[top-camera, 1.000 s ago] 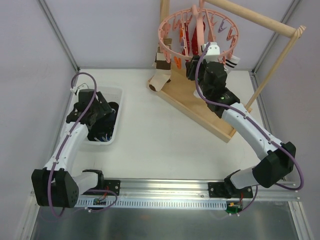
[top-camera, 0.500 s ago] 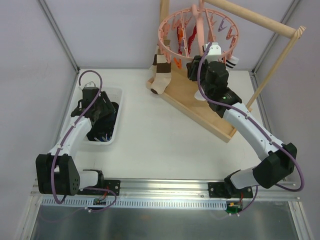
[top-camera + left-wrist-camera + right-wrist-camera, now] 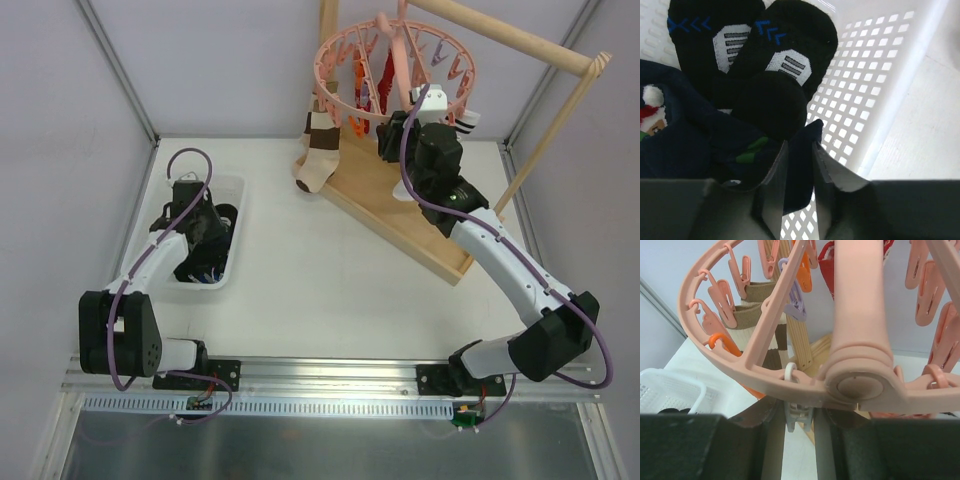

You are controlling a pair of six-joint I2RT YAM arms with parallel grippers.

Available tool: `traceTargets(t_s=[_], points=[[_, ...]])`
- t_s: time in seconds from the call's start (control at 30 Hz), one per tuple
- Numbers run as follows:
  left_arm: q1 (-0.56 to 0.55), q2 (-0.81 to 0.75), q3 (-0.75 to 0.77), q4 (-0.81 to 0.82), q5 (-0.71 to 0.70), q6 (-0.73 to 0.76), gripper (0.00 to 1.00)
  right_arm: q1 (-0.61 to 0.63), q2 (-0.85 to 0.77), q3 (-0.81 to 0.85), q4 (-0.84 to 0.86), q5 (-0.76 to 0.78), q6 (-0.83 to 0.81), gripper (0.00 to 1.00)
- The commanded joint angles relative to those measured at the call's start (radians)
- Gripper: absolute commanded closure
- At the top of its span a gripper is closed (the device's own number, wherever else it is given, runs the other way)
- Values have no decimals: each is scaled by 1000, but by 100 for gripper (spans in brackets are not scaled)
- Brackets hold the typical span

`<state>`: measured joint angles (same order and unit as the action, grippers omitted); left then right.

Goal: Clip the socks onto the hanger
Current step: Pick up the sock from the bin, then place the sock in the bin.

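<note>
Overhead, the pink ring hanger (image 3: 860, 315) hangs above the table's (image 3: 300, 260) far side. The right gripper's (image 3: 799, 415) jaws pinch its pale clip (image 3: 792, 410). In the white basket (image 3: 875, 90), the left gripper's (image 3: 800, 150) jaws clamp a navy sock's (image 3: 807, 132) edge.

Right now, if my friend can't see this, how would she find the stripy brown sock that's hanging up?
Find the pale wooden stand at the table's back right, then the round pink plastic ring hanger hanging above its base. From the ring's left edge in the top view hangs the brown-and-cream striped sock: another banded brown and cream hangs right behind it, while the next clipped neighbours are red socks.
</note>
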<state>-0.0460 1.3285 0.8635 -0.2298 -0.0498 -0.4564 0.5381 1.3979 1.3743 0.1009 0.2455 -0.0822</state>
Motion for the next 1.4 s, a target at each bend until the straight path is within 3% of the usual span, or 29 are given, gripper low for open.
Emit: traceTargets(t_s=[0.0,0.03,0.07,0.6,0.77,1.1,1.37], points=[[-5,-3,-11,20,-37,10,76,-7,-22,19,16,6,-1,99],[-5,-9,-8,21,-45,7,92,-6,-19,25,14,6,-2,99],[-5,-9,9,21,-56,5,100,-10,-20,28,11,6,-2,99],[-5,-199,365,-74,-102,116,100,-15,-27,34,-6,26,-5,99],[-5,-235,460,-100,-23,128,100,-15,-28,37,-7,25,1,99],[-5,-278,477,-126,-22,147,100,-13,-30,26,-18,23,13,99],[-3,-261,439,-224,-206,76,100,-13,-31,28,-26,23,5,99]])
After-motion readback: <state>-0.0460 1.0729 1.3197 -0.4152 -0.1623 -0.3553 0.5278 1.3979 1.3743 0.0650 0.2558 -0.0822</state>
